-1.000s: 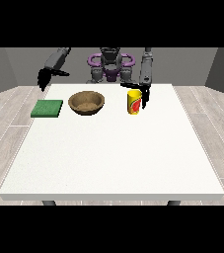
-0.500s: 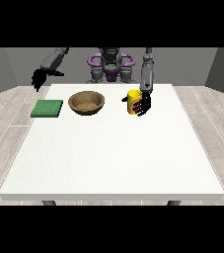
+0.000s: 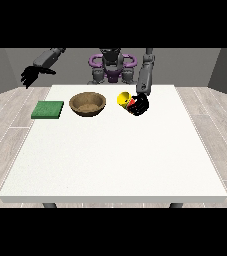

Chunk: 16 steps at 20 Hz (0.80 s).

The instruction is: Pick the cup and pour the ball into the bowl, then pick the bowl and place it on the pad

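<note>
The white table [image 3: 115,160] filled most of the front view, with the robot [image 3: 112,65] small at twelve o'clock behind its far edge. The hand at the view's right [image 3: 139,105] hung over the far part of the table, at about one o'clock from the table's middle, and its dark fingers were curled round the yellow cup [image 3: 124,99]. The cup lay tilted well off upright, its open mouth turned toward nine o'clock, in the direction of the bowl [image 3: 87,104], and a patch of red showed on its side just beside the fingers. The cup stood a short way apart from the bowl and not above it. The ball could not be made out, whether inside the cup or anywhere else. The brown bowl sat upright on the table at about eleven o'clock from the table's middle, and its hollow showed nothing that could be told apart from its own surface. The green pad [image 3: 48,109] lay flat at nine o'clock from the bowl, near the table's edge, with a gap of bare table between the two. The hand at the view's left [image 3: 30,76] hovered beyond the table's far corner, at between eleven and twelve o'clock from the pad, with its fingers spread loosely and holding nothing.
</note>
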### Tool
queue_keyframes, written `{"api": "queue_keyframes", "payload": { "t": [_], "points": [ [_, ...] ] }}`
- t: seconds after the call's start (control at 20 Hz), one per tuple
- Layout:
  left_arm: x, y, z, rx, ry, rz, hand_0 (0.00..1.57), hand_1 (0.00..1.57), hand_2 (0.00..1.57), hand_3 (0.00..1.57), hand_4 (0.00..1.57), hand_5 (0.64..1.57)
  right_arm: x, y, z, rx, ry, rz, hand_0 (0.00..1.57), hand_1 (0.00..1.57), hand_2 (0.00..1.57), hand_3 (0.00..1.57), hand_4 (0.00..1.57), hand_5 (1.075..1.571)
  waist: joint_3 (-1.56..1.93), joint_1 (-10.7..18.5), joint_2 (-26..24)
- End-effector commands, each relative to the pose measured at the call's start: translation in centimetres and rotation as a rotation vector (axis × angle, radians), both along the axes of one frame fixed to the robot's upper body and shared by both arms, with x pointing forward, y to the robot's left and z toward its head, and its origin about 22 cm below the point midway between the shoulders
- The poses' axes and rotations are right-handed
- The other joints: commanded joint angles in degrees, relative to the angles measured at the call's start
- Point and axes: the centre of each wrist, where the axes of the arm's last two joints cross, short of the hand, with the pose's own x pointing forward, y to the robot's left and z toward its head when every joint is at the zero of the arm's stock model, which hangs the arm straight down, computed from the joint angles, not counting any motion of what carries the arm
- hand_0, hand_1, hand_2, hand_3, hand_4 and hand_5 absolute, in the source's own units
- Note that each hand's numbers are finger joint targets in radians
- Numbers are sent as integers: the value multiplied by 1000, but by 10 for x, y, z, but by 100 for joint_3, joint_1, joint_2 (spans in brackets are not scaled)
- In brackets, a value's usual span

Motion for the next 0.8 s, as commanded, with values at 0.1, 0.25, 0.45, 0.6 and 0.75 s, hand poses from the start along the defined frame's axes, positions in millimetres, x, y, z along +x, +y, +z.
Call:
{"api": "queue_keyframes", "payload": {
  "t": [0.1,0.25,0.45,0.6,0.75],
  "points": [
    [11,-34,18,192,70,-25,1373,1373,1571,1571,1016,1532,-7,-35,-22,6,139,-84,0,0,56,0,0,1558,-3,516,-836],
    [10,-55,20,276,133,-56,1381,1381,1571,1571,1033,1536,-20,-47,-43,30,214,-144,0,0,0,0,0,1560,-4,836,-1287],
    [-1,-86,16,331,230,-126,1395,1395,1571,1571,1113,1567,-65,-66,-86,18,306,-205,0,0,0,0,0,1560,-10,1154,-1874],
    [3,-116,36,375,235,-144,1395,1395,1571,1571,1113,1567,-64,-82,-79,46,317,-243,0,0,0,0,0,1557,-10,1378,-1943],
    [6,-107,37,471,206,-92,1375,1375,1571,1571,1143,1567,-66,-69,-92,27,317,-219,0,0,39,0,0,1558,-12,1313,-1838]
  ]
}}
